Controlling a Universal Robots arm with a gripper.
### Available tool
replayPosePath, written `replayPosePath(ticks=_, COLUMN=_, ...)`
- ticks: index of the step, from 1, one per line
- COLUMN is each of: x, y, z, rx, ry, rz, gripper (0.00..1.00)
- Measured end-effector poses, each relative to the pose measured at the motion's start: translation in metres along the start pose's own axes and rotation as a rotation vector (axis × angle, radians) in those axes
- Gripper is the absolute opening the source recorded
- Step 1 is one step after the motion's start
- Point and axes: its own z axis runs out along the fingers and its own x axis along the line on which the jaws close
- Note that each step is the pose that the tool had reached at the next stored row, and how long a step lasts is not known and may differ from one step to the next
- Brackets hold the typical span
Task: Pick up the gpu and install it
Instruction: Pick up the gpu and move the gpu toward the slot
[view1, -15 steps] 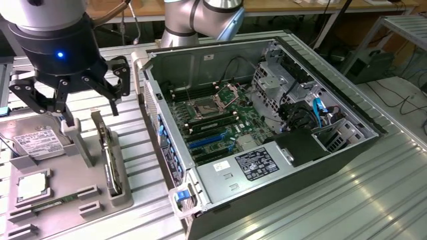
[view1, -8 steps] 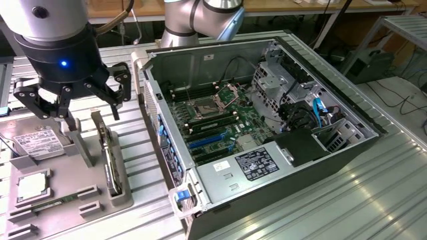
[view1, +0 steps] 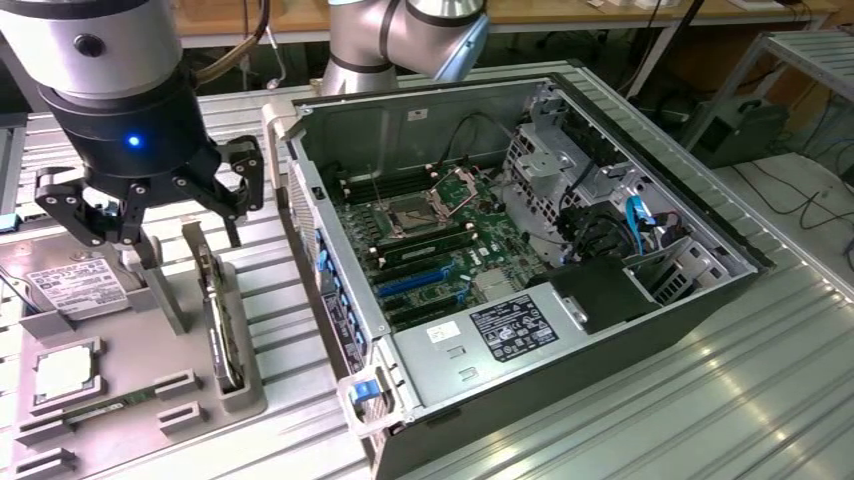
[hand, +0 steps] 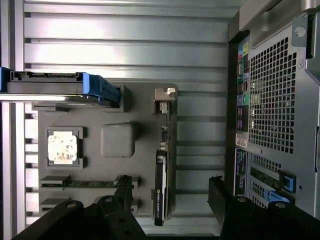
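The gpu (view1: 218, 320) stands on its edge in a slot of the grey holder tray (view1: 134, 345), left of the open computer case (view1: 534, 230) in the exterior view. In the wrist view the gpu (hand: 161, 172) appears edge-on, with its silver bracket (hand: 164, 95) at one end. My gripper (view1: 160, 215) hangs above the tray, over the card's far end and apart from it. It is open with nothing in it. In the wrist view the gripper (hand: 170, 195) has one black finger (hand: 122, 192) on each side of the card's line.
The tray (hand: 90, 120) also holds a silver hard drive (view1: 74, 285) with blue rails (hand: 100, 87), a CPU (hand: 62, 147) and a memory stick (hand: 85, 182). The motherboard's blue slots (view1: 414, 285) lie inside the case. The case's rear panel (hand: 270, 100) stands close beside the tray.
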Motion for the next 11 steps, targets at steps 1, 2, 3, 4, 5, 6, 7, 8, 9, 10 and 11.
replayPosePath(ticks=1, x=0.0, y=-0.0001, z=0.0018, rx=0.0, ry=0.0001, rz=0.0, gripper=0.72)
replayPosePath(ticks=2, x=0.0, y=-0.0001, z=0.0035, rx=0.0, ry=0.0002, rz=0.0, gripper=0.72)
replayPosePath(ticks=3, x=0.0, y=-0.0003, z=0.0059, rx=0.0, ry=0.0002, rz=0.0, gripper=0.72)
replayPosePath(ticks=4, x=0.0, y=-0.0005, z=0.008, rx=0.0, ry=0.0002, rz=0.0, gripper=0.72)
replayPosePath(ticks=5, x=0.0, y=-0.0005, z=0.0101, rx=0.0, ry=0.0003, rz=0.0, gripper=0.72)
replayPosePath(ticks=6, x=0.0, y=-0.0006, z=0.012, rx=0.0, ry=0.0004, rz=0.0, gripper=0.72)
replayPosePath(ticks=7, x=0.0, y=-0.0007, z=0.0136, rx=0.0, ry=0.0004, rz=0.0, gripper=0.72)
replayPosePath(ticks=8, x=0.0, y=-0.0007, z=0.0153, rx=0.0, ry=0.0003, rz=0.0, gripper=0.72)
replayPosePath(ticks=9, x=0.0, y=-0.001, z=0.017, rx=0.0001, ry=0.0003, rz=0.0, gripper=0.72)
replayPosePath(ticks=10, x=0.0, y=-0.0013, z=0.0179, rx=0.0001, ry=0.0004, rz=0.0, gripper=0.72)
replayPosePath(ticks=11, x=0.0, y=-0.0018, z=0.0189, rx=0.0002, ry=0.0004, rz=0.0, gripper=0.72)
